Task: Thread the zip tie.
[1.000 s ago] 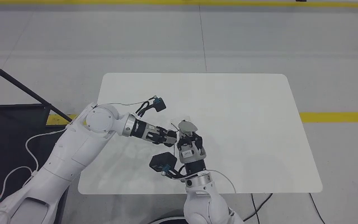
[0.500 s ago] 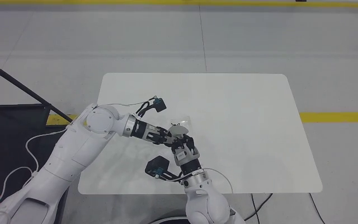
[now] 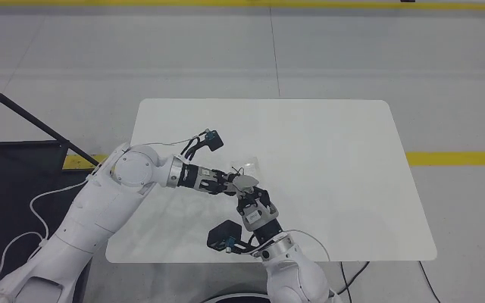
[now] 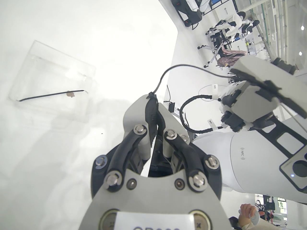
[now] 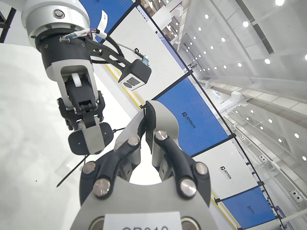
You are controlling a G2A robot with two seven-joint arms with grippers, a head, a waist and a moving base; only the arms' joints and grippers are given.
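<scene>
Left gripper (image 4: 151,101) pinched tight on one end of zip tie (image 4: 184,66); right gripper (image 5: 147,111) clamped on the other. Tie arcs between them, held above table (image 3: 341,151), near clear tray (image 4: 52,72).

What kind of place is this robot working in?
Probably a large robotics test hall: grey floor with a yellow marking line, blue and white partition panels, and a high ceiling with rows of round lights.
</scene>
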